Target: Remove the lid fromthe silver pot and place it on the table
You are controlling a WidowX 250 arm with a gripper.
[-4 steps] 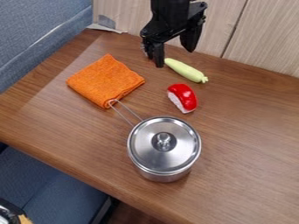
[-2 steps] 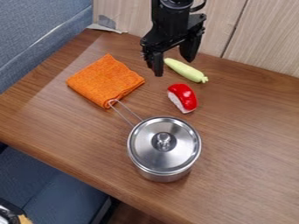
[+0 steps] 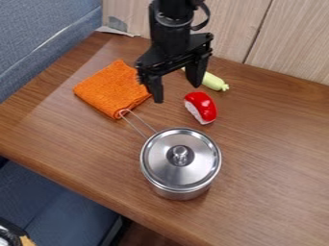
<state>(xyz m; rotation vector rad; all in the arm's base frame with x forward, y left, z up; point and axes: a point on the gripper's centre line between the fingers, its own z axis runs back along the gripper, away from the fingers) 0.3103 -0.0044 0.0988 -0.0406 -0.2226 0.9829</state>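
Observation:
My gripper (image 3: 177, 94) hangs over the upper middle of the table, open, with a wide gap between its two fingers and nothing held. It is above and behind the silver pot (image 3: 178, 193), well apart from it. The pot stands upright, its thin wire handle pointing to the upper left. On top of the pot rests the round silver lid (image 3: 180, 173), with a small metal knob at its centre. The brown wooden table (image 3: 270, 153) extends around the pot.
An orange cloth (image 3: 114, 90) lies left of the gripper, close to the handle's end. The red and white sushi toy (image 3: 202, 106) lies behind the pot, slightly to its right. Partly behind the gripper is a pale green vegetable toy (image 3: 214, 82). A wooden panel borders the table's back.
The gripper has come forward from the table's back toward the pot, shifting somewhat left and still open. It now covers part of the green vegetable. Pot, lid, cloth and sushi toy are unmoved.

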